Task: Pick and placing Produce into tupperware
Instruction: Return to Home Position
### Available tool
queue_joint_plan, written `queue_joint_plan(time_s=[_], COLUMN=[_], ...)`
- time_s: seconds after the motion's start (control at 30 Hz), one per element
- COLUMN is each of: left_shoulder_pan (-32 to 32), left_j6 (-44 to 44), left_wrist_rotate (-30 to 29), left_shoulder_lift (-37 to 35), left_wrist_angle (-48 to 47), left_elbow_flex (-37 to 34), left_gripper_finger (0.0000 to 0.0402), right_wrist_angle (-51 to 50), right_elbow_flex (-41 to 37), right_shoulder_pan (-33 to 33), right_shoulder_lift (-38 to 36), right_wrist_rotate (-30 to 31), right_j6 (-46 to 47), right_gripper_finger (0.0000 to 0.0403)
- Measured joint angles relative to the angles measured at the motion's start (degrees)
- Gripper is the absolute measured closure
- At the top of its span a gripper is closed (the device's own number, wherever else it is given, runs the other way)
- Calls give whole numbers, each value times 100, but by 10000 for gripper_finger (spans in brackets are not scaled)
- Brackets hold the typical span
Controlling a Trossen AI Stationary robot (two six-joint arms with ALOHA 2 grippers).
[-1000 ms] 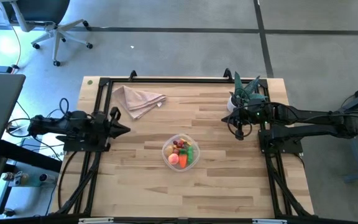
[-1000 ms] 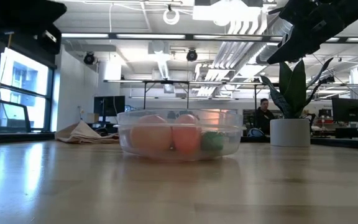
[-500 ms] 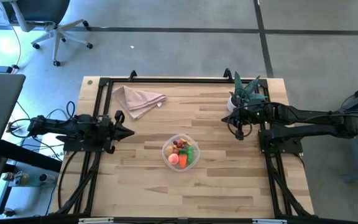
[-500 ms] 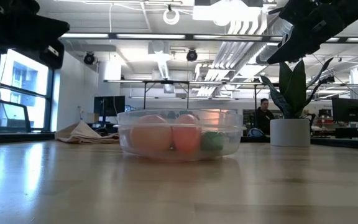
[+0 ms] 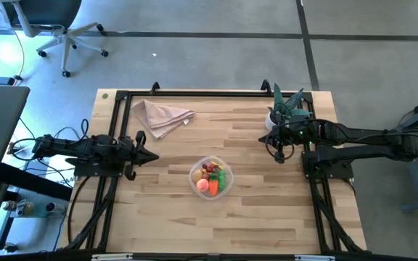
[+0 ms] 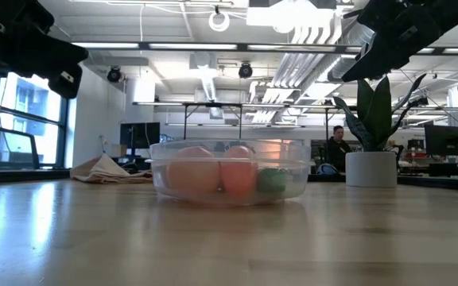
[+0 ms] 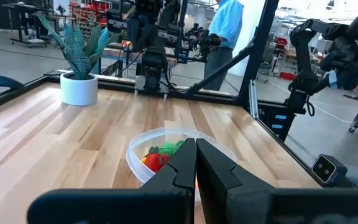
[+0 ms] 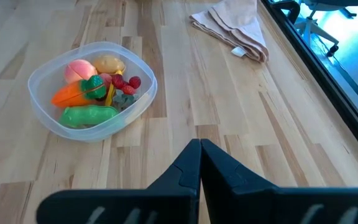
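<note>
Tupperware (image 5: 211, 176) hasn't budged, mid-table, produce (image 8: 95, 93) all inside. Farther back, left gripper (image 7: 196, 144) edged a bit nearer vs 1s ago, arm low & level, fingers pinched together, empty. Right gripper (image 8: 201, 146) same spot by plant (image 5: 287, 105), closed too, empty.

Clear tupperware (image 8: 36, 102), bright colours inside!
Orange carrot (image 8: 72, 95), green pea pod (image 8: 87, 115), pink peach (image 8: 79, 70), tan potato (image 8: 109, 63), red berries (image 8: 129, 82); beige napkin (image 8: 235, 28).

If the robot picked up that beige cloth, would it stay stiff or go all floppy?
Probably floppy: the cloth lies in soft, rumpled folds, so it would likely droop when lifted. It looks thin, so it is probably light. Pushed across the table, it would likely bunch up or slide, not roll.
</note>
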Motion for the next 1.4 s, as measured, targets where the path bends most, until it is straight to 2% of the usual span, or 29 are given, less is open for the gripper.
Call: queue_joint_plan(time_s=[0.57,0.7,0.8,0.9,1.0,1.1,1.17,1.27,1.4], left_shoulder_pan=[0,0,0,0,0,0,0,0,2], left_j6=[-4,-4,-4,-4,-5,-7,-7,-7,-7], left_wrist_rotate=[2,2,1,2,1,2,2,2,2], left_shoulder_lift=[1,1,1,1,1,1,3,3,3], left_wrist_angle=[-1,-1,-1,-1,-1,-1,-2,-3,-3], left_elbow_flex=[0,2,4,4,4,4,4,4,4], left_gripper_finger=[401,401,401,401,401,401,401,401,401], right_wrist_angle=[45,102,435,940,2113,3675,4098,3655,2550], right_elbow_flex=[0,0,0,0,0,59,310,769,956], right_shoulder_pan=[-2,0,-2,0,-48,-158,-222,-227,-115], right_shoulder_lift=[0,2,0,2,2,-79,-269,-764,-1643], right_wrist_rotate=[-3,-113,72,416,488,-305,-907,-1275,-1012], right_j6=[89,1192,2206,2629,2193,1518,1309,1094,901], right_gripper_finger=[403,403,403,403,403,403,403,403,403])
